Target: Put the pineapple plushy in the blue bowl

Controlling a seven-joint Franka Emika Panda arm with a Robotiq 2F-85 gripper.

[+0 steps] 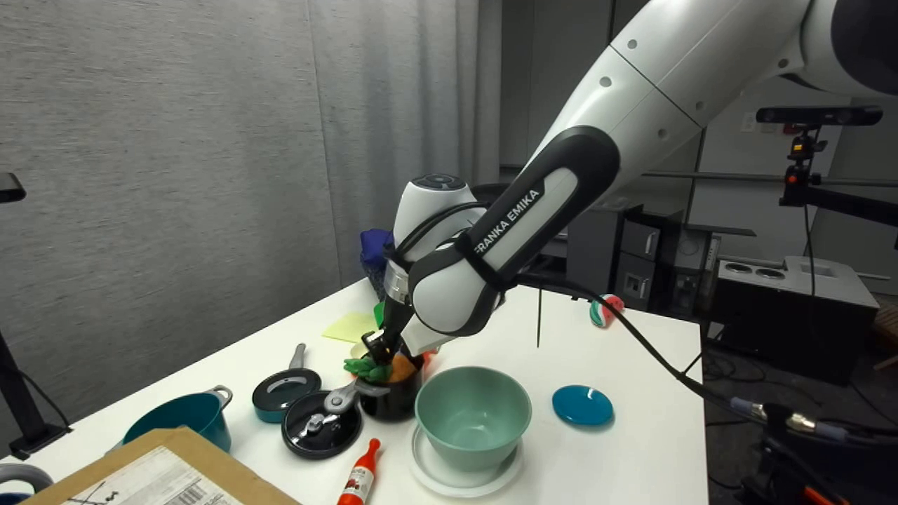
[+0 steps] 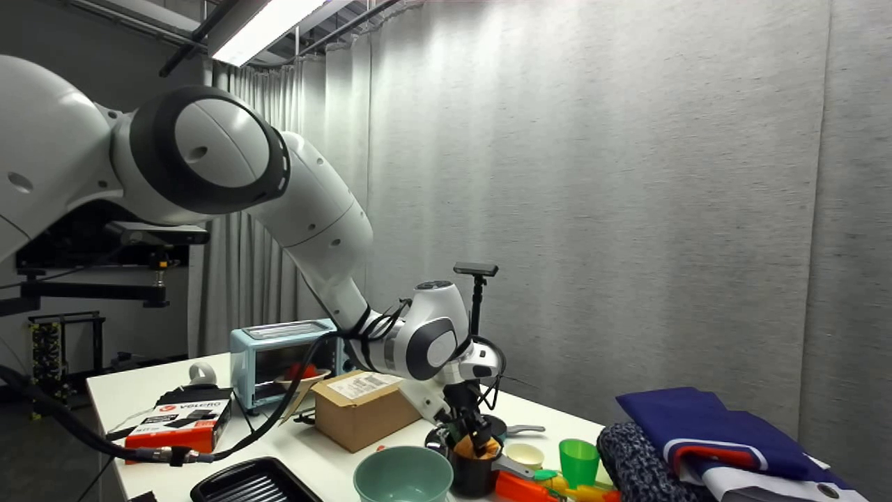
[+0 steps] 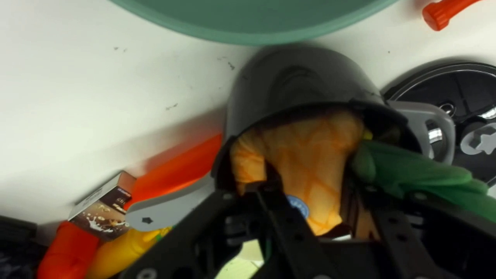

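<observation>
The pineapple plushy (image 3: 306,151) has an orange-yellow body and green leaves; it sits in the mouth of a black pot (image 3: 294,81). Its leaves (image 1: 367,368) hang over the pot's rim in an exterior view. My gripper (image 3: 310,188) points down into the pot with a finger on each side of the plushy, and the body is squeezed narrow between them. In both exterior views my gripper (image 1: 388,345) (image 2: 471,425) is at the pot's mouth. The pale teal-blue bowl (image 1: 456,442) stands beside the pot, and its rim (image 3: 252,37) shows at the top of the wrist view.
The bowl stands on a white plate (image 1: 424,471). A black lid (image 1: 323,438), a small pan (image 1: 284,393), a red bottle (image 1: 359,477) and a blue disc (image 1: 582,405) lie around. A green cup (image 2: 578,461) and a cardboard box (image 2: 366,411) stand farther off.
</observation>
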